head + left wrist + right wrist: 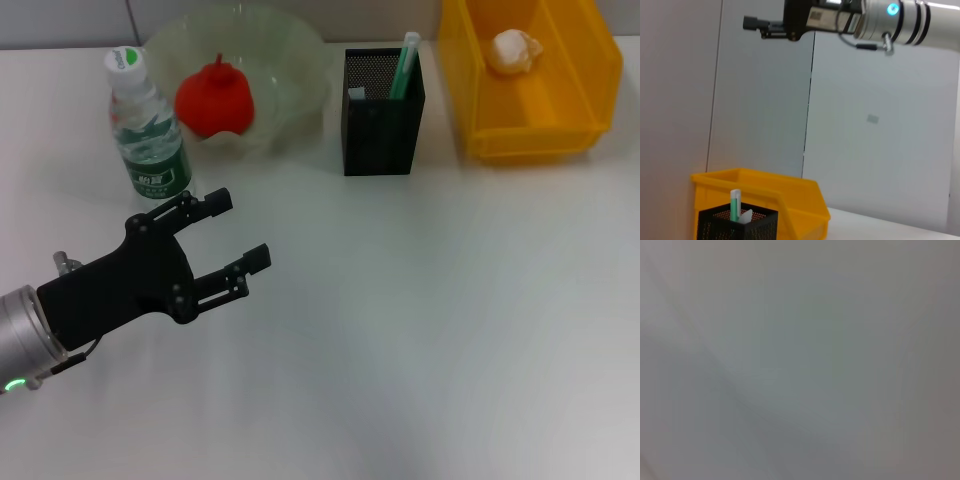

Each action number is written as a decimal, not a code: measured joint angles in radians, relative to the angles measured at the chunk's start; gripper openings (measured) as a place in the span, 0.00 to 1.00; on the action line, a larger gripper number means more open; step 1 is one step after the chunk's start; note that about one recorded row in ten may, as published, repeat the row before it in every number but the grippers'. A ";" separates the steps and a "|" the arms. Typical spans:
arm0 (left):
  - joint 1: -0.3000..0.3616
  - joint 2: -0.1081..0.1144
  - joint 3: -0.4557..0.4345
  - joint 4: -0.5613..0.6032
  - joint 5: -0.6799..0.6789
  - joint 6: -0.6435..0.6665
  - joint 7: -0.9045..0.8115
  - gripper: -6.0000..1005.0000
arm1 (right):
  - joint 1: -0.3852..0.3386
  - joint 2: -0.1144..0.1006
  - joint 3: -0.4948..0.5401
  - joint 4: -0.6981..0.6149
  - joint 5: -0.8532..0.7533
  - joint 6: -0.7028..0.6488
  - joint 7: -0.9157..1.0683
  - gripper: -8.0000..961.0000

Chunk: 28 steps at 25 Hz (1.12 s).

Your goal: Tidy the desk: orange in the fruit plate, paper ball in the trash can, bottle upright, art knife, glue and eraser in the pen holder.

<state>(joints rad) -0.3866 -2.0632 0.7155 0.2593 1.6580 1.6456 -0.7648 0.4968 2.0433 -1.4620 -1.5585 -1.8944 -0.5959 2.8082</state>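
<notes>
My left gripper [242, 229] is open and empty, low over the table just in front of the bottle [148, 130], which stands upright. The orange [214, 95] lies in the fruit plate [300, 60]. The paper ball [512, 50] lies in the trash can [530, 135]. The pen holder [383, 120] holds a green stick [407, 65] and a grey piece [357, 93]. The eraser is not visible. In the left wrist view, my right gripper [751, 23] hangs high up, above the pen holder [740, 227] and trash can [795, 200].
The white table [450, 320] spreads in front of the pen holder and trash can. A grey wall runs along the table's far edge. The right wrist view shows only a blank grey surface.
</notes>
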 joint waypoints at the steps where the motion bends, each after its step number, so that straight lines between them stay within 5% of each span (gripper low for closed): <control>1: 0.000 0.000 0.000 0.000 0.000 0.001 0.000 0.79 | 0.013 0.005 0.053 0.002 0.037 -0.078 -0.040 0.84; 4: 0.000 0.000 -0.001 0.001 -0.002 0.004 0.000 0.79 | 0.069 0.025 0.280 0.089 0.191 -0.409 -0.219 0.84; 6: 0.000 0.000 -0.003 0.003 -0.002 0.007 0.000 0.79 | 0.082 0.025 0.324 0.126 0.214 -0.475 -0.260 0.84; 8: 0.000 0.000 -0.005 0.003 -0.002 0.015 -0.005 0.79 | 0.112 0.012 0.402 0.264 0.246 -0.647 -0.395 0.84; 14: -0.001 0.002 0.002 0.042 0.003 0.018 -0.105 0.79 | 0.162 -0.020 0.531 0.642 0.285 -0.892 -0.774 0.84; 20: -0.002 0.011 0.020 0.072 0.010 0.022 -0.182 0.79 | 0.137 -0.030 0.563 0.938 0.268 -1.017 -1.257 0.84; 24: -0.026 0.031 0.029 0.078 0.051 0.020 -0.277 0.79 | 0.086 0.019 0.558 0.994 0.150 -1.019 -1.507 0.84; 28: -0.035 0.036 0.029 0.079 0.082 0.007 -0.292 0.79 | 0.086 0.033 0.553 1.064 0.076 -0.959 -1.582 0.84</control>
<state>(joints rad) -0.4213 -2.0270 0.7449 0.3384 1.7400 1.6530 -1.0572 0.5823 2.0767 -0.9087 -0.4948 -1.8186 -1.5550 1.2259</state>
